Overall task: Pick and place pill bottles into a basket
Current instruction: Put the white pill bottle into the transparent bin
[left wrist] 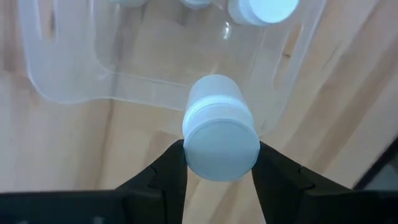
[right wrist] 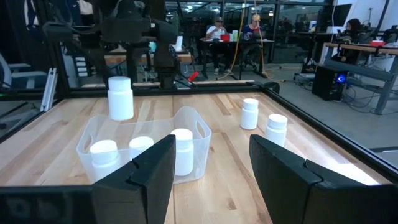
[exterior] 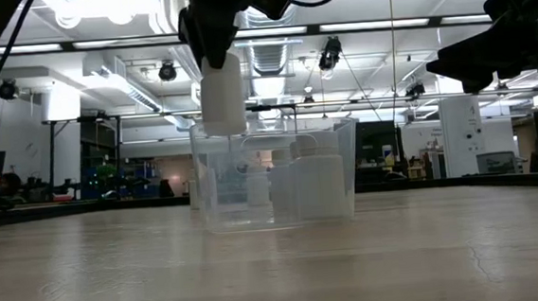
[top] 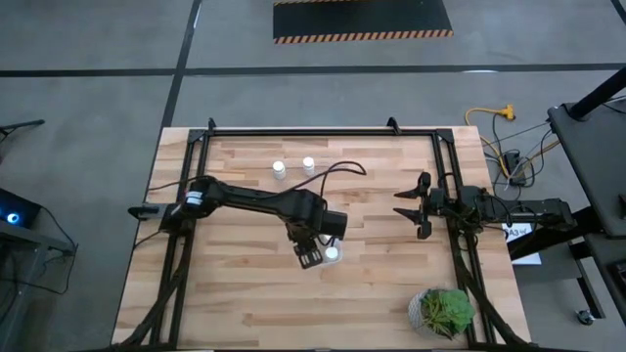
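2 dark fingers of your left gripper clamp 1 pill bottle by its sides, pressed against the bottle. In the low view that held bottle hangs clear of the table, above the left rim of the basket. From above, your left gripper sits just below the middle of the frame, over the basket. You can see 3 bottles standing inside the clear basket: 1 at its left, 1 in the middle, 1 at its right. 2 more bottles stand on the table in the upper middle of the high view, well apart from the basket. Your right gripper waits at the right of the frame, its fingers spread wide with nothing between them.
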`<state>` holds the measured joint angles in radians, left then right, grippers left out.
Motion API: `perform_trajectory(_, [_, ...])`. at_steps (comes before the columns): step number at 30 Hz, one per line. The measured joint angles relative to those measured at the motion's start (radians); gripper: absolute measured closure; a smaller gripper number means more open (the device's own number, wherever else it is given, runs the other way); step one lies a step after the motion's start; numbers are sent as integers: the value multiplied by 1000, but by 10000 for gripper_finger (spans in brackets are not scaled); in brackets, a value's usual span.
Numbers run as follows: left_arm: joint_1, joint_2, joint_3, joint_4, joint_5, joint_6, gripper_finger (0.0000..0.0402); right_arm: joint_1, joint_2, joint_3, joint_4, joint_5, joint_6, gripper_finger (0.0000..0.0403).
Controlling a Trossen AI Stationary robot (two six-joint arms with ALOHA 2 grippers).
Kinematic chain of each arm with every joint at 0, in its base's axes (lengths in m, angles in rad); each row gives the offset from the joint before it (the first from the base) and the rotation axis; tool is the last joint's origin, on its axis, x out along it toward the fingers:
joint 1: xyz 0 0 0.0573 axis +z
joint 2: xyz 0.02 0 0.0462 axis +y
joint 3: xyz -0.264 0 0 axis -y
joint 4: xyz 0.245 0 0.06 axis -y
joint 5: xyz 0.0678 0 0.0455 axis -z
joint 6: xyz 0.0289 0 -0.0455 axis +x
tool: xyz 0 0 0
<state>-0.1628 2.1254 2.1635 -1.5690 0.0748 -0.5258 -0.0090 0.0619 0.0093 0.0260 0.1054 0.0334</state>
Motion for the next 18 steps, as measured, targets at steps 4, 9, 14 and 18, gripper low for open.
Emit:
perform_trajectory(4, [3,0,-13,17,-12,17,267,0,0,0,0,0,0,209])
perform_trajectory(9, [4,-1,-30,62,-32,37,267,0,0,0,0,0,0,209])
perform_trajectory(14, [3,-1,-57,98,-31,36,267,0,0,0,0,0,0,209])
perform_trajectory(18, [-1,-1,-95,102,-30,36,267,0,0,0,0,0,0,209])
